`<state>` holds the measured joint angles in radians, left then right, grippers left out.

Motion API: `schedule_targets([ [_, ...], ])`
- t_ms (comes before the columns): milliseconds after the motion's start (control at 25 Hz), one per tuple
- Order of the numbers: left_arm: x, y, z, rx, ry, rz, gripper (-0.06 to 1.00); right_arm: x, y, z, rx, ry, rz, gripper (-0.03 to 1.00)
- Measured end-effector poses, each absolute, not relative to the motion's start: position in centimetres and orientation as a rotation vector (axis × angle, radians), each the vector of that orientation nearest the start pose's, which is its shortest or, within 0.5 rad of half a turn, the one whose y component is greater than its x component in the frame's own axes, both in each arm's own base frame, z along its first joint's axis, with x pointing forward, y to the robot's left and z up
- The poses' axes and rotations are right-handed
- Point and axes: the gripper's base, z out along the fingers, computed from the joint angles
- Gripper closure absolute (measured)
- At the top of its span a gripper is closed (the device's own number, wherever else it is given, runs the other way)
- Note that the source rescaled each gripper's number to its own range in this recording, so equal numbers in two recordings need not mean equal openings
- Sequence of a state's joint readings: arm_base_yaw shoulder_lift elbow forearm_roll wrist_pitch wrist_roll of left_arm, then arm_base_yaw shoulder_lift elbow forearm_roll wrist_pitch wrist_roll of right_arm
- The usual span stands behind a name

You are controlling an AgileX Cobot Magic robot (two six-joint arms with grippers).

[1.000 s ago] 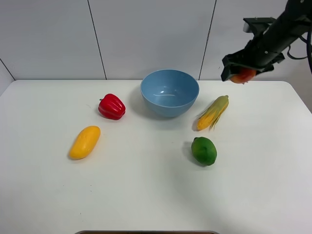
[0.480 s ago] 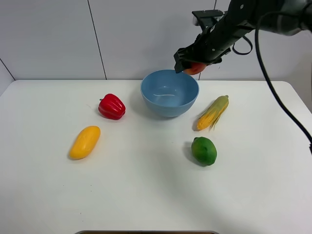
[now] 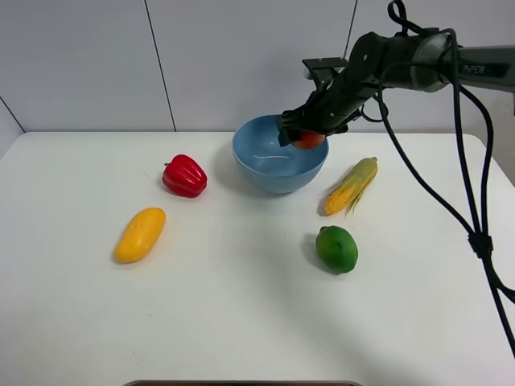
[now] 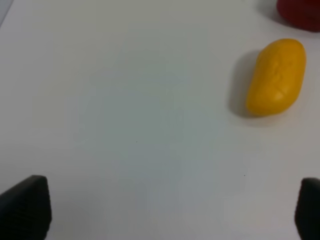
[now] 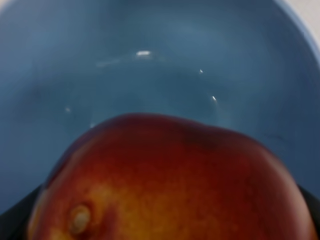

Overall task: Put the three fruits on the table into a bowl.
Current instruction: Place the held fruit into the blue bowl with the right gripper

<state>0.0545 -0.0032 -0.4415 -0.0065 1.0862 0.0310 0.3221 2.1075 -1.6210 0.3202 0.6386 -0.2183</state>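
My right gripper [image 3: 304, 135] is shut on the red-yellow apple-like fruit [image 3: 309, 141] and holds it just over the rim of the light-blue bowl [image 3: 273, 173]. The right wrist view is filled by that fruit [image 5: 175, 180] with the bowl's inside [image 5: 150, 65] below it. The green lime-like fruit [image 3: 336, 248] lies on the white table [image 3: 241, 314] at the right front, and the yellow mango [image 3: 140, 234] at the left. In the left wrist view my left gripper [image 4: 165, 210] stands open above bare table, apart from the mango [image 4: 276, 77] and part of the red bell pepper.
A red bell pepper [image 3: 184, 176] sits left of the bowl. A corn cob [image 3: 352, 185] lies to the bowl's right, between it and the lime-like fruit. The right arm's cable [image 3: 475, 233] hangs down along the table's right side.
The right arm has carried the apple-like fruit from the far right, leftward and down, until it hangs over the bowl. Everything on the table lies where it was.
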Motion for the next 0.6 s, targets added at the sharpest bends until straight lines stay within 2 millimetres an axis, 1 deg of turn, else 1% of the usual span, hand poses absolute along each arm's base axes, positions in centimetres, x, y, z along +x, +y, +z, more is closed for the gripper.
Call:
schedule_targets([
  [280, -0.02, -0.05, 25.89, -0.025, 2.125, 0.043, -0.06, 43.67, 16.33, 19.29, -0.428, 2.55, 0.373, 0.67],
  [320, -0.02, -0.05, 25.89, -0.025, 2.125, 0.043, -0.06, 43.67, 16.33, 19.29, -0.428, 2.55, 0.373, 0.64],
  [400, -0.02, -0.05, 25.89, -0.025, 2.125, 0.043, -0.06, 43.68, 16.33, 19.29, -0.426, 2.55, 0.374, 0.51],
  [480, -0.02, -0.05, 25.89, -0.025, 2.125, 0.043, -0.06, 43.68, 16.33, 19.3, -0.426, 2.549, 0.373, 0.4],
  [520, -0.02, -0.05, 25.89, -0.025, 2.125, 0.043, -0.06, 43.68, 16.33, 19.29, -0.427, 2.55, 0.374, 0.36],
  [600, -0.02, -0.05, 25.89, -0.025, 2.125, 0.043, -0.06, 43.67, 16.33, 19.29, -0.427, 2.551, 0.374, 0.34],
])
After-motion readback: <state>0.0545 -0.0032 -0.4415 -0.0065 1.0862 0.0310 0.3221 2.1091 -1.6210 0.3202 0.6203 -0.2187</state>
